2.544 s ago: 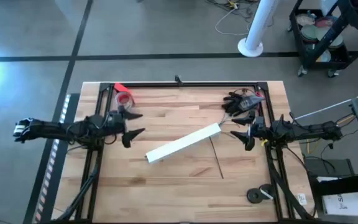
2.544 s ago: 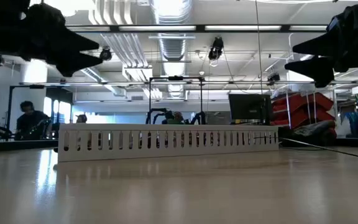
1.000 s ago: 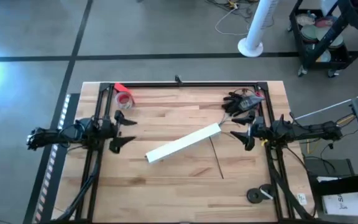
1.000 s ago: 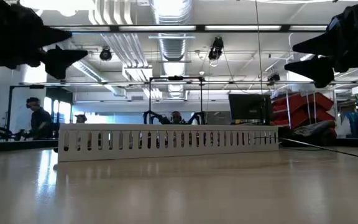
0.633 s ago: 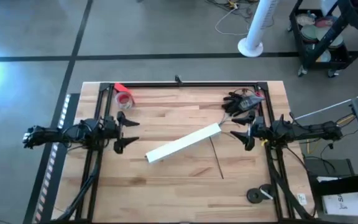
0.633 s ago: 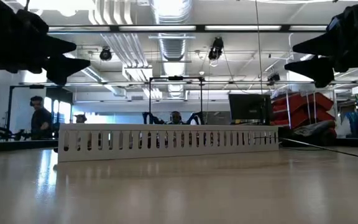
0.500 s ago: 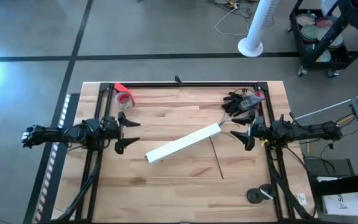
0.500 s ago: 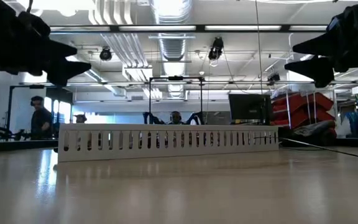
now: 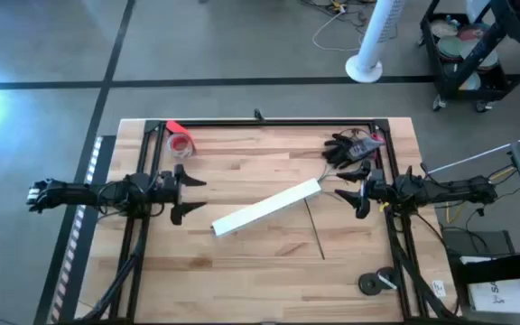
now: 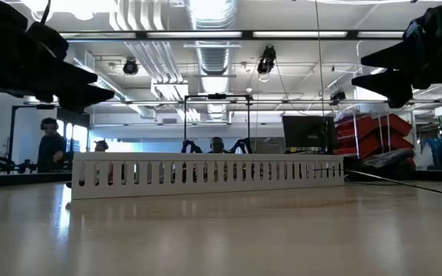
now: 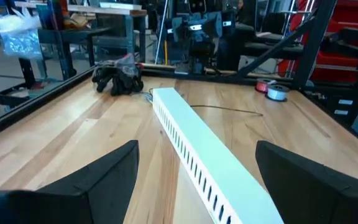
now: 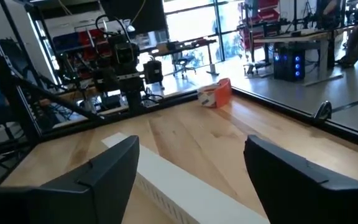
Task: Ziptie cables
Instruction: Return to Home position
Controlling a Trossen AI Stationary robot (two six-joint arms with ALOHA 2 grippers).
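Observation:
A thin dark cable (image 9: 315, 230) lies loose on the wooden table, near the right end of the long white slotted strip (image 9: 266, 207); it also shows in the left wrist view (image 11: 229, 111). The strip rests flat, slanting across the table's middle. My left gripper (image 9: 194, 196) hovers open above the table, left of the strip's near end, its fingers pointing along the strip (image 11: 191, 143). My right gripper (image 9: 346, 200) hovers open just right of the strip's far end (image 12: 160, 180). Neither touches anything. Yellow-green cables show beside my right arm's base.
A black tangled bundle (image 9: 346, 149) lies at the far right, a red tape roll (image 9: 181, 143) at the far left. Two dark discs (image 9: 376, 283) sit near the front right corner. A black frame (image 9: 260, 122) borders the table. People show in the room behind (image 10: 50, 142).
My left gripper has moved a little toward the table's right edge, closer to the white strip's near end, and stays open. The strip, the cable and my right gripper have kept still.

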